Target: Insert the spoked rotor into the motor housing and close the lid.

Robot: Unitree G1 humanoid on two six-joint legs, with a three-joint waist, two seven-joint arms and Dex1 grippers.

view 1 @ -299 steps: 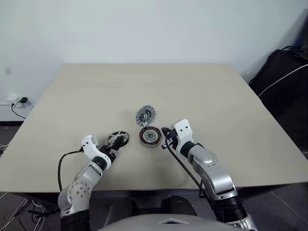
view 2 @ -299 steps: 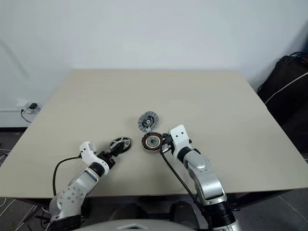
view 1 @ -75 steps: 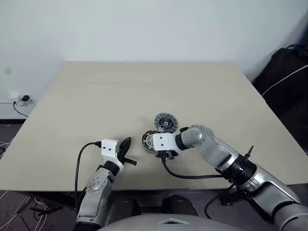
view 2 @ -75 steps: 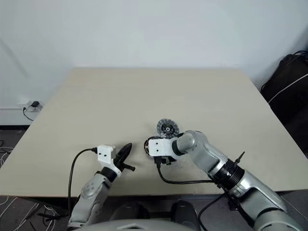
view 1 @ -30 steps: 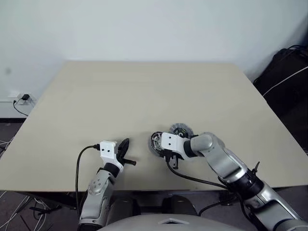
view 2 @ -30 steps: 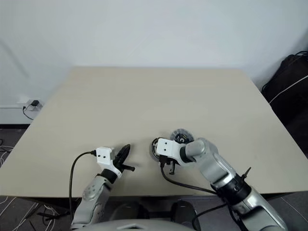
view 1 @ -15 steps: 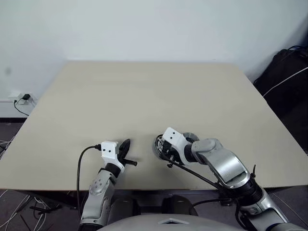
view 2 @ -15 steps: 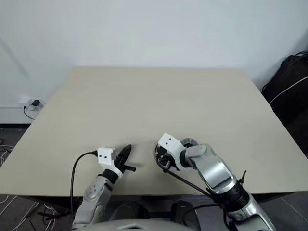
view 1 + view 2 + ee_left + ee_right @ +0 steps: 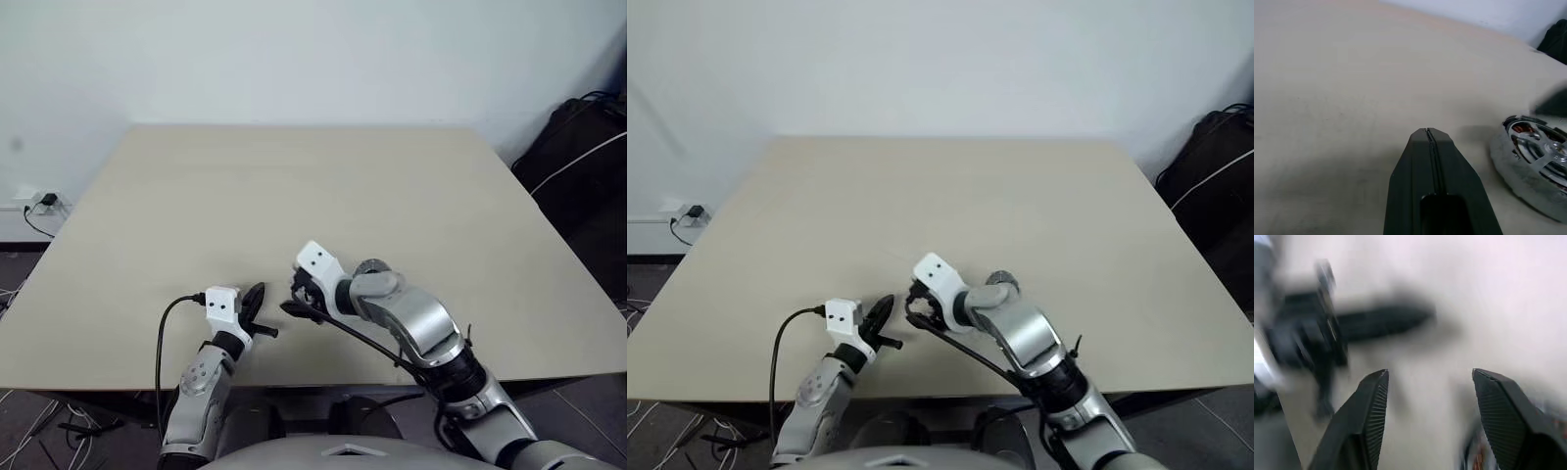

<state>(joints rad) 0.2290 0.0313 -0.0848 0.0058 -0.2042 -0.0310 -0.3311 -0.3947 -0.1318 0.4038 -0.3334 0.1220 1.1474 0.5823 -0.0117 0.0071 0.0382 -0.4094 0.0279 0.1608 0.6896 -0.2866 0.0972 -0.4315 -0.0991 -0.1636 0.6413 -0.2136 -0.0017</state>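
Apparently the spoked rotor (image 9: 1543, 147) already sits inside the motor housing (image 9: 1520, 169): silver spokes lie across the cup, with copper windings showing between them. The step in hand, as I judge it, is fetching the lid and closing the housing.

The right end effector (image 9: 1427, 374) hangs just above the housing with its jaws well apart and nothing between them. The left end effector (image 9: 253, 297) is just beside the housing, pressed fully shut and holding nothing. A grey round edge just beyond the housing, half hidden by the right arm, is probably the lid (image 9: 373, 265).

To do it well, take the lid by its rim and keep it level. Centre its hub over the housing's centre, lower it straight, and let go only once it sits flush. The closed left end effector could steady the housing's wall so that the cup does not slide on the desk (image 9: 294, 186).

The head views hide the housing under the right wrist. The left wrist view gives the clear look at housing and rotor together. The right wrist view confirms the empty jaws and catches a blurred copper glint of the housing's edge.
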